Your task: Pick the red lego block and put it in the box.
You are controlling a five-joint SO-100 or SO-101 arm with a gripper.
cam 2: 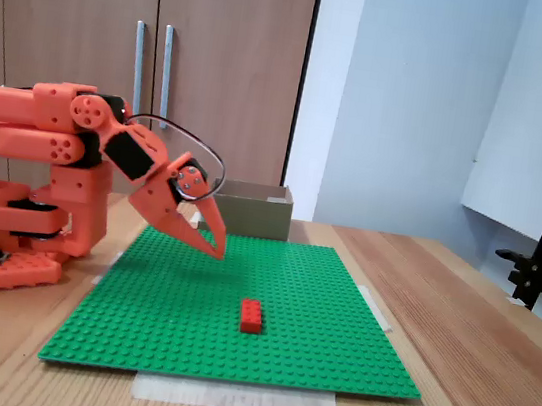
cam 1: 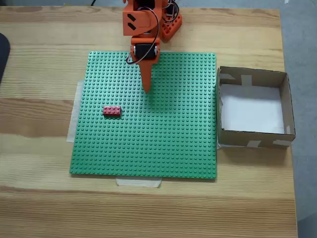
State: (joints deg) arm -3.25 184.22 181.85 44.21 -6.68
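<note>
The task is at its very start, as far as the pictures show: nothing has been picked up and the box (cam 1: 253,74) holds nothing.

The red lego block (cam 1: 112,111) lies flat on the green baseplate (cam 1: 163,148), in the half of the plate toward the counter's left edge in the top-down fixed view, roughly midway between the plate's far and near edges. In the side-on fixed view the same block (cam 2: 251,315) sits alone on the plate, nearer the front edge than the arm is. Nothing touches it.

The orange tool (cam 1: 146,88) hangs above the baseplate close to its far edge, pointing down and toward the near edge of the counter (cam 1: 39,208). From the side (cam 2: 216,250) its two fingers meet at a single point at the tips, so it reads as closed and empty. It is off the plate's surface and well apart from the block, which lies ahead of it and to the left in the top-down view.

The box stands on the counter just beside the baseplate's right edge in the top-down view, its white floor bare. From the side it (cam 2: 255,211) shows beyond the plate's far edge.

What is left, in my judgement, is all of it: open the fingers, move over the block, drop down and close on it, lift, carry it across the plate to the box, and let go. The block is small and low, so the descent will need to be well centred.
</note>
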